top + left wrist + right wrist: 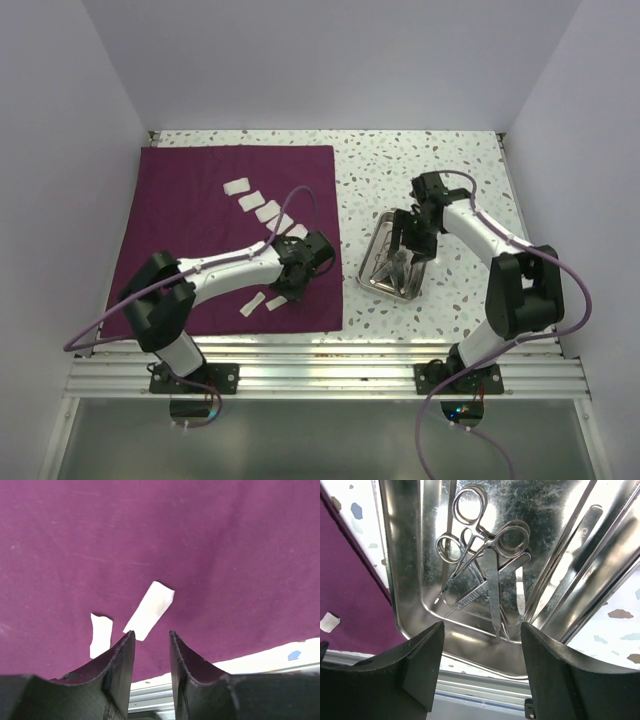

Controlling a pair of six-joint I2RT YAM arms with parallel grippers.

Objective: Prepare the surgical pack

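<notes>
1. Top external: the maroon cloth (190,215) lies flat on the left half of the table (450,170). A slanting row of gauze pads (266,210) crosses it, with two more by its near edge.
2. My left gripper (296,272) sits low over the cloth's right side. Its jaws are apart with nothing between them.
3. Left wrist view: one slanted pad (150,610) lies just ahead of my left gripper (151,665). A second pad (101,635) lies to its left, apart from it.
4. Step in hand, as I judge it: pick up the slanted pad. I should turn the jaws across its narrow width, come down onto it, and close on the pad alone. A pinched fold would drag the cloth.
5. The steel tray (366,280) rests on bare table just beside the cloth's right edge, not on it.
6. My right gripper (408,250) hangs above the tray, jaws wide and empty.
7. Right wrist view: scissors (482,542) and tweezers (492,590) lie crossed on the tray (410,555) floor, straight ahead of my right gripper (482,635).
8. I judge the pack far from done: the tray is off the cloth and nothing is folded.
</notes>
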